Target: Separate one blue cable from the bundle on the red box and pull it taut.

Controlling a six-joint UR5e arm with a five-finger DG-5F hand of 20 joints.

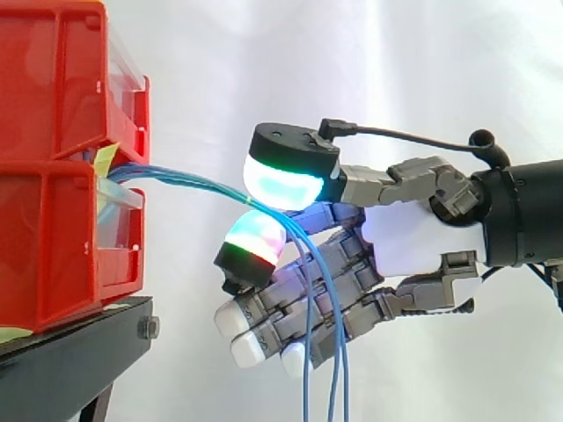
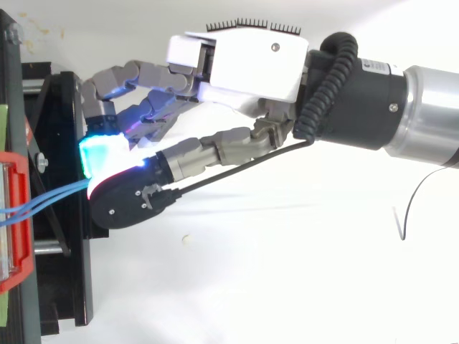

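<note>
At the left edge of the side view, two stacked red bins (image 1: 53,97) sit on the black stand (image 1: 70,352), and the blue cables (image 1: 189,180) come out of the gap between them. Expect them to be light, thin and limp. They sag under their own weight, and the smooth jacket may slide between pads, so a firm pinch on a short span should suit them better than a wrap. The best place to take one looks to be just out from the bins, where the strands lie slightly apart; further right they run together.

Moving right, the strands slope gently down to the hand (image 1: 413,233). Two of its glowing pads (image 1: 280,185) are closed on them in a pinch, one above and one below. Several strands sit in that pinch. Past it, the loose ends drape across the lower fingers and hang out of the bottom of the frame.

From above, the cables (image 2: 54,195) run from the left edge to the pads with little slack.
</note>
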